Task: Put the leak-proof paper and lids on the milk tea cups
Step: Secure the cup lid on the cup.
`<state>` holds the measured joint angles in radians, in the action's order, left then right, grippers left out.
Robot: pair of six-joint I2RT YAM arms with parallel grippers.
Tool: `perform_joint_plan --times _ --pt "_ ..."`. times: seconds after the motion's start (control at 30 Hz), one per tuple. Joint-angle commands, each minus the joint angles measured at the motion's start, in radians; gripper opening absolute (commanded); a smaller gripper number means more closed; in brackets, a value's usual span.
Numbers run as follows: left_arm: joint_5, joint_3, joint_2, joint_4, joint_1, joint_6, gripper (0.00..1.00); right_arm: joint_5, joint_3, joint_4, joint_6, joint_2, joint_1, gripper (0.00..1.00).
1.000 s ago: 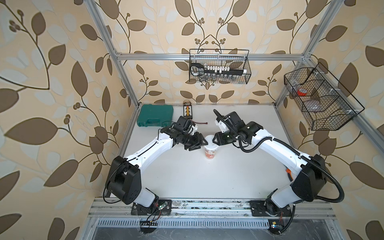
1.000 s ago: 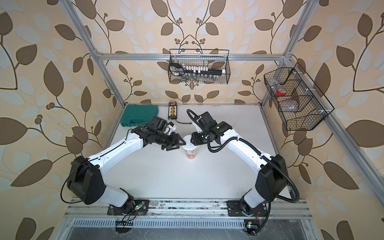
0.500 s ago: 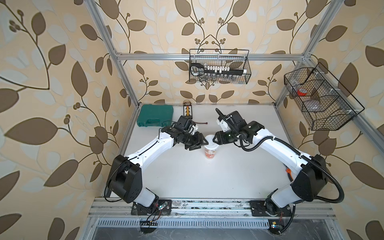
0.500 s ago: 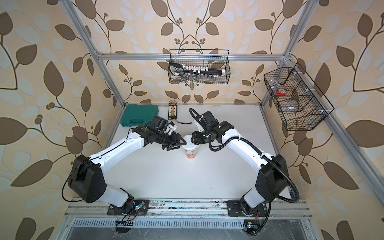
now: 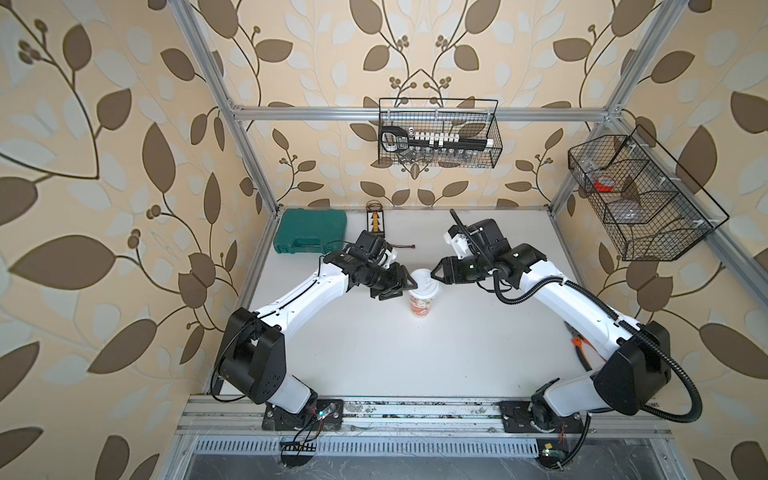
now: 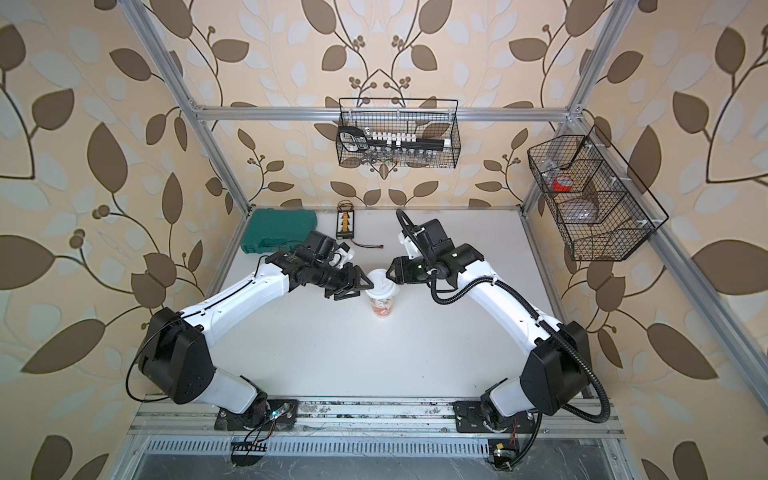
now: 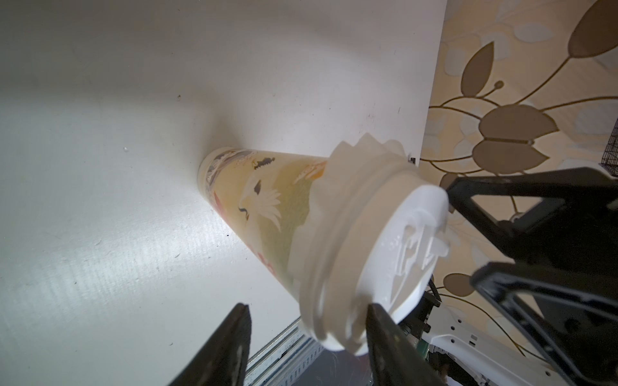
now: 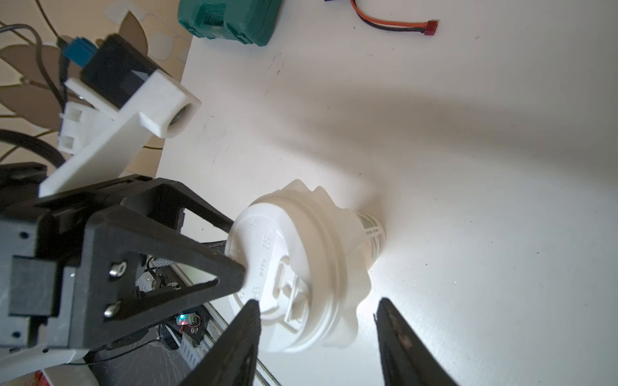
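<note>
The milk tea cup (image 5: 420, 305) (image 6: 381, 308) stands upright mid-table, white with red-orange print low down. A stiff white lid (image 7: 401, 240) (image 8: 267, 247) sits on its top. The leak-proof paper (image 7: 334, 180) (image 8: 344, 234) lies under the lid, and its ruffled edge hangs down around the rim. My left gripper (image 5: 409, 289) (image 6: 365, 289) (image 7: 306, 307) is open at the lid's left edge, one fingertip touching it. My right gripper (image 5: 434, 277) (image 6: 388, 276) (image 8: 317, 302) is open at the lid's right side, its jaws straddling the rim without clamping.
A green case (image 5: 309, 237) lies at the back left. Beside it are a small black connector board (image 5: 375, 220) and a wire with a red plug (image 5: 405, 247). Wire baskets hang on the back wall (image 5: 438, 141) and the right wall (image 5: 640, 199). Orange-handled pliers (image 5: 579, 345) lie by the right arm.
The right wrist has shifted slightly near the lid. The cup, lid, paper and left arm stay where they were.
</note>
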<state>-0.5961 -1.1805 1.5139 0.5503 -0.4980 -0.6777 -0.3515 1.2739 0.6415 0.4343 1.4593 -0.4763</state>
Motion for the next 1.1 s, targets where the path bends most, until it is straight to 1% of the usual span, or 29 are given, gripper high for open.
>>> perform_joint_plan --times 0.0,0.17,0.33,0.4,0.47,0.53,0.63,1.07 --pt "0.033 -0.016 0.016 0.039 -0.007 0.028 0.57 -0.105 -0.057 -0.072 0.04 -0.035 0.045 0.49" --pt "0.03 -0.017 0.015 0.039 -0.006 0.027 0.57 -0.193 -0.101 -0.121 0.078 -0.042 0.093 0.43" --pt "0.029 -0.016 0.014 0.039 -0.007 0.027 0.57 -0.221 -0.108 -0.137 0.092 -0.022 0.103 0.39" --pt "0.029 -0.017 0.015 0.039 -0.007 0.027 0.57 -0.235 -0.112 -0.139 0.096 -0.012 0.109 0.35" --pt "0.028 -0.017 0.015 0.039 -0.007 0.028 0.57 -0.236 -0.119 -0.141 0.102 -0.004 0.113 0.34" --pt "0.028 -0.017 0.015 0.039 -0.006 0.027 0.57 -0.246 -0.127 -0.149 0.106 0.001 0.116 0.31" --pt "0.028 -0.018 0.016 0.039 -0.006 0.027 0.57 -0.255 -0.135 -0.152 0.109 0.014 0.119 0.29" --pt "0.025 -0.018 0.02 0.036 -0.007 0.027 0.57 -0.298 -0.147 -0.153 0.103 0.051 0.12 0.3"
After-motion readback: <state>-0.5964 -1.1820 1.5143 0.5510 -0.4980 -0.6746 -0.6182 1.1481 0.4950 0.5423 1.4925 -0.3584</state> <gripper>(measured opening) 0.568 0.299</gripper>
